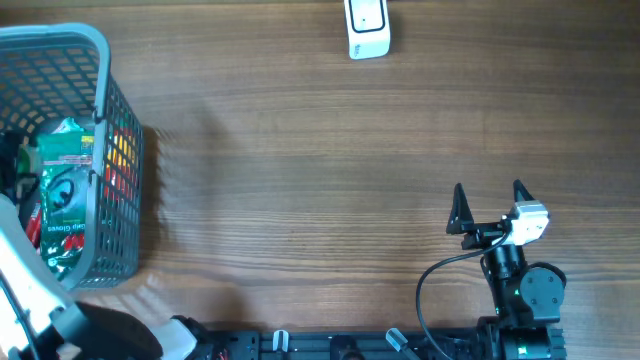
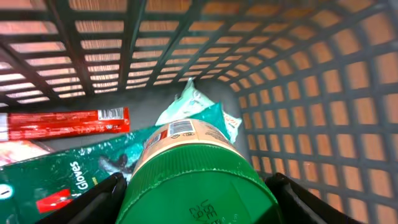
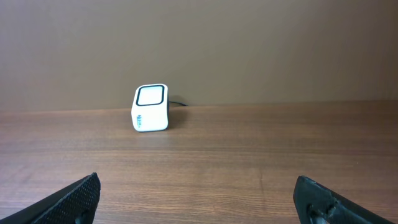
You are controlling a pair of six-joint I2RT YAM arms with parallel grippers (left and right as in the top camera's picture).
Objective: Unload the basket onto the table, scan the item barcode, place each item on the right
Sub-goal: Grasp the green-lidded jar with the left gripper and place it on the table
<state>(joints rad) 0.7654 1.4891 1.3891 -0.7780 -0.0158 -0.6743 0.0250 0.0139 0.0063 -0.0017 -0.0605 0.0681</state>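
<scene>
Two robot arms are working at a wooden table (image 1: 300, 180). In the overhead view, the left arm (image 1: 30, 280) is reaching from the lower left corner into a grey plastic basket (image 1: 103, 60) at the left edge. The right arm (image 1: 520, 285) is sitting at the lower right.

In the left wrist view, the left gripper (image 2: 196, 182) is hanging inside the basket (image 2: 311, 93). Its two black fingers (image 2: 99, 198) are showing at the lower left and lower right of the frame. Between them, filling the lower centre, a green-lidded tub (image 2: 186, 165) is lying with its lid toward the camera. A small white label (image 2: 182, 128) is showing on its cream side. The jaws are standing partly open and close against either side of the lid, but whether they are gripping it cannot be told.

A red packet (image 2: 62, 123) is lying at the left. A green gloves packet (image 2: 62, 177) is lying under the tub, and a pale green pouch (image 2: 194, 99) is lying beyond it.

The right gripper (image 1: 488, 198) is spreading wide and holding nothing. It is pointing toward the white scanner (image 1: 367, 28) at the top centre of the overhead frame. In the right wrist view, the scanner (image 3: 151, 107) is standing left of centre, well apart from the gripper (image 3: 196, 186).
</scene>
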